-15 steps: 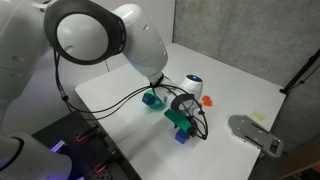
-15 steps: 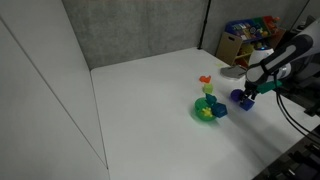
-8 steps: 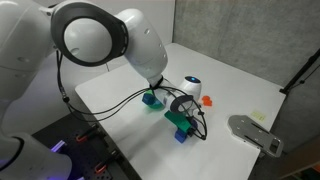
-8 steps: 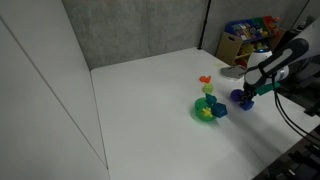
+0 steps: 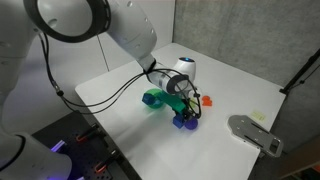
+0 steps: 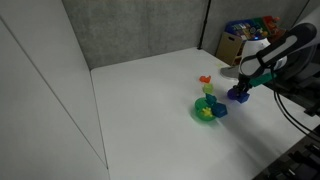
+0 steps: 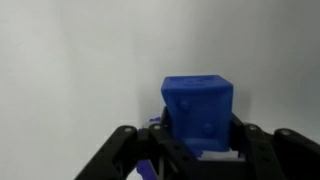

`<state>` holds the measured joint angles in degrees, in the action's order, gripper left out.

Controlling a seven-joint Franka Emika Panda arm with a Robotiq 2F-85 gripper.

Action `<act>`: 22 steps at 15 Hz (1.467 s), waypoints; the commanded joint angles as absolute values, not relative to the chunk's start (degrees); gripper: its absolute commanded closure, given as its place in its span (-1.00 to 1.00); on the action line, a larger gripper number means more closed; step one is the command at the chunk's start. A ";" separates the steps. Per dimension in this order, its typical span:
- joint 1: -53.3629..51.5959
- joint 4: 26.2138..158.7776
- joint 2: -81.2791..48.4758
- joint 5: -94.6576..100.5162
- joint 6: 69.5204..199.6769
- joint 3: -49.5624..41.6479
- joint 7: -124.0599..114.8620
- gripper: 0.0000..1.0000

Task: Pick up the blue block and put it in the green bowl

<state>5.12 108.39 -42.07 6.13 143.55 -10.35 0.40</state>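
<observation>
The tool [image 7: 197, 148] is clamped shut on the blue block [image 7: 198, 105], fingers pressing its two sides; behind it lies the white bench [image 7: 60, 70]; in an exterior view the block is near the green bowl [image 6: 197, 113], not inside it.

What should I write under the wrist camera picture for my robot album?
The end effector grips the blue block against a white surface.
</observation>
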 commanded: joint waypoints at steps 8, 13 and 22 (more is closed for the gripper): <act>-2.36 113.28 -28.55 6.78 139.82 -8.67 -10.95 0.50; -5.23 113.38 -27.88 6.96 142.12 -6.91 -15.08 0.50; -11.30 115.58 -27.91 7.70 150.66 -5.87 -18.05 0.50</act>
<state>-10.56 113.19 -29.67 6.45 148.53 -6.22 -16.49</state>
